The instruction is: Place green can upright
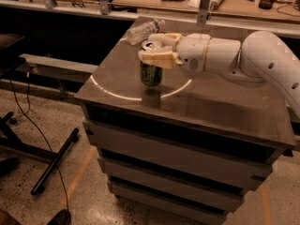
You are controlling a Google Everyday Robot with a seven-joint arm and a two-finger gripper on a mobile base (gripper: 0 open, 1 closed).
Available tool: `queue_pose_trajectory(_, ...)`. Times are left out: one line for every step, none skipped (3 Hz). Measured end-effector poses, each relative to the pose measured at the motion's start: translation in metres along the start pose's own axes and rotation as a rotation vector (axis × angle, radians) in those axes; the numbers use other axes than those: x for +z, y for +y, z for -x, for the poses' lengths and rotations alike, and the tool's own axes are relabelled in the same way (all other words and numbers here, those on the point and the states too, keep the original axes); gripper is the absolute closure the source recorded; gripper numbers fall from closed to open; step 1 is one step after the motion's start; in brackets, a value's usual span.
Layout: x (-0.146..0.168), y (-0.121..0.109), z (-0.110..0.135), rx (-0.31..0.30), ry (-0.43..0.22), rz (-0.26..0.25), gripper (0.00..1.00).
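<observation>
Dark grey-brown cabinet top (215, 107), flat and glossy, over a stack of drawers (178, 146); a thin pale arc (117, 95) curves across its near-left part. A small aluminium green can (151, 74) stands upright by that arc, with the cream two-finger gripper (149, 47) opening around its silver top from the right. Behind the can, not touching it, a clear plastic bottle (144, 30) lies on its side near the far-left edge.

Upper side of green can (151, 75) behind opening hand (150, 47)
</observation>
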State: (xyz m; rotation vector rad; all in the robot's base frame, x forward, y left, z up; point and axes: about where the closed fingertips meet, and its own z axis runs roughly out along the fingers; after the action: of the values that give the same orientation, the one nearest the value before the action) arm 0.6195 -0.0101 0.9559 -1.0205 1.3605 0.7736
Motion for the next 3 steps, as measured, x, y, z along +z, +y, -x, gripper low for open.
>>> queue_pose_trajectory(0.004,0.017,-0.004,-0.022,-0.019,0.023,0.41)
queue_pose_trajectory(0.008,0.032,-0.004,-0.038,-0.024,0.054,0.17)
queue_pose_trajectory(0.015,0.046,-0.010,-0.041,-0.028,0.089,0.00)
